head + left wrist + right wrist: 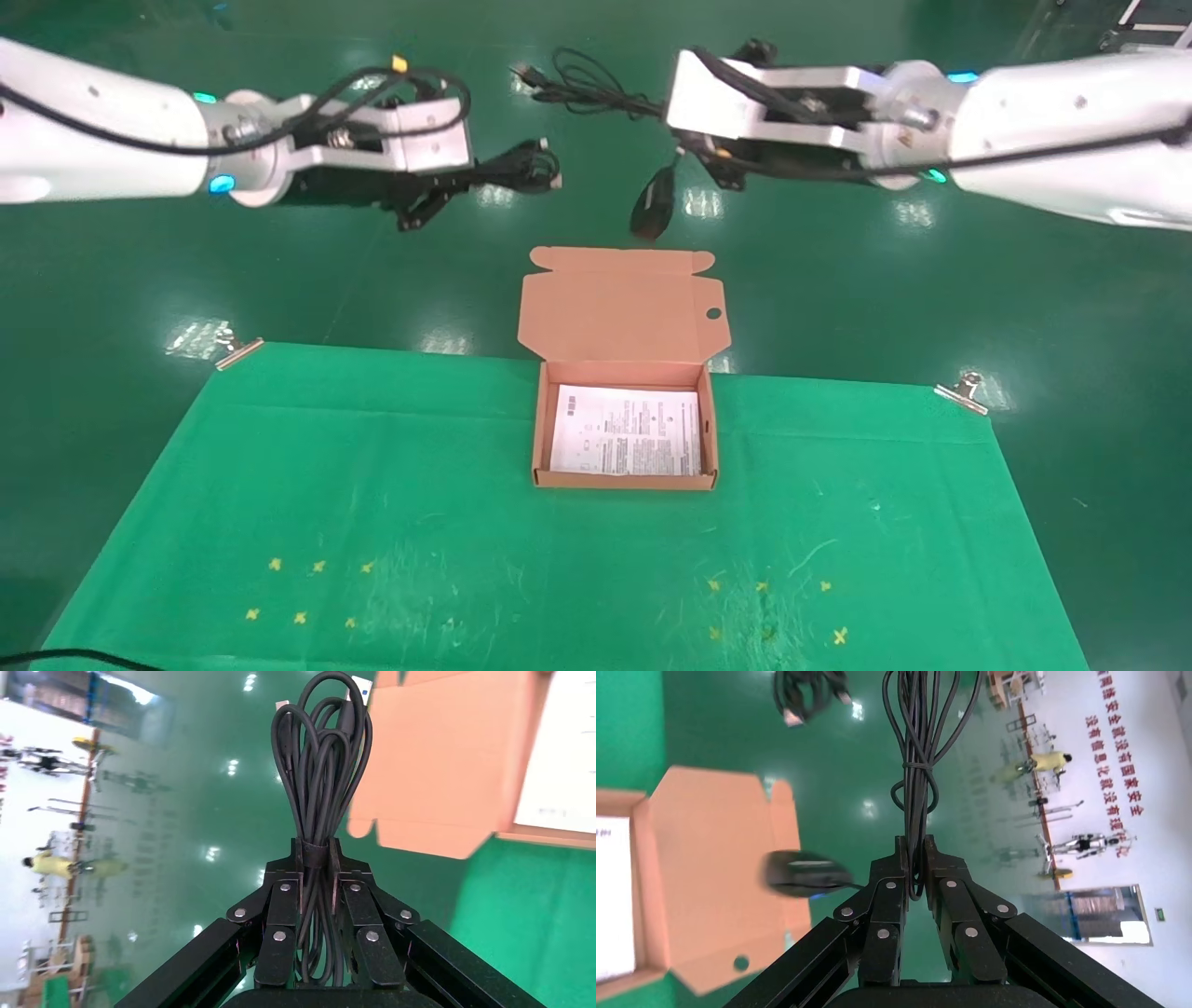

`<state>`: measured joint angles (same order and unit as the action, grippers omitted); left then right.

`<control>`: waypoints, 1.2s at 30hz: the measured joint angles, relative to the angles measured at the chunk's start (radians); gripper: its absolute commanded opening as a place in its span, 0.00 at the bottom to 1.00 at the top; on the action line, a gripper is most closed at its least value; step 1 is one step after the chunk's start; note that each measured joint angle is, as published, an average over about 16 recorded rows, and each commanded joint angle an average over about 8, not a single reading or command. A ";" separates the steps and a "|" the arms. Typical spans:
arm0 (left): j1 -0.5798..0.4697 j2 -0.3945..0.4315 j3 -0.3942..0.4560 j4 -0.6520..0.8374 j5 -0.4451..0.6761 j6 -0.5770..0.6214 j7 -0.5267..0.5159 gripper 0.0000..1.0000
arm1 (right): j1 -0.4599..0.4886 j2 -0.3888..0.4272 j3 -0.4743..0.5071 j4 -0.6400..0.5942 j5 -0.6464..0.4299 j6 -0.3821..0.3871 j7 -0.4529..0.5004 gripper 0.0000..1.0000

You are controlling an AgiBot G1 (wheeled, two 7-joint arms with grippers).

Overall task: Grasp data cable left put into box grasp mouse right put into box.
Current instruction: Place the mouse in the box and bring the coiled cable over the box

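1. Left gripper (pixel 316 864) is clamped on the thick black data cable bundle (pixel 320 769), pinching it right at the band around its middle. The loops stick out past the fingertips and the rest hangs back between the jaws. In the head view that bundle (pixel 517 170) is up in the air, beyond the open lid of the shallow orange-brown cardboard box (pixel 624 480).

2. Right gripper (pixel 914 860) is pressed together on the thin black cord (pixel 916 762) of the small black oval mouse (pixel 652 207), not on the mouse body. The mouse dangles below the gripper, hanging just over the far edge of the box's open lid flap (pixel 622 303).

3. My take on doing this well: bring the left gripper in over the open tray, not the flap, and go low before letting go, since a springy bundle could bounce out of such a shallow box.

4. There's a white printed sheet (pixel 626 431) on the box floor, so drop the cable to one side of it and leave room for the mouse.

5. The mouse can swing on its cord, so slow moves for the right arm, and keep the two arms apart over the box.
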<state>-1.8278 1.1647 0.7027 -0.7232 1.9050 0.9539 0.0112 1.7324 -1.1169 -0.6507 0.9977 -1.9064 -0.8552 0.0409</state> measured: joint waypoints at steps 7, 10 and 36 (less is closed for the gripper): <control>-0.025 0.024 -0.002 0.046 0.003 -0.025 0.025 0.00 | 0.032 -0.049 0.003 -0.075 0.033 0.012 -0.064 0.00; -0.023 0.022 -0.001 0.050 0.004 -0.024 0.028 0.00 | 0.029 -0.055 0.002 -0.086 0.040 0.011 -0.073 0.00; 0.084 -0.100 0.058 -0.122 0.128 0.058 -0.130 0.00 | -0.104 -0.139 -0.032 -0.233 0.083 0.006 -0.126 0.00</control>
<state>-1.7438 1.0649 0.7609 -0.8451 2.0334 1.0115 -0.1189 1.6284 -1.2563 -0.6825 0.7646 -1.8231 -0.8495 -0.0848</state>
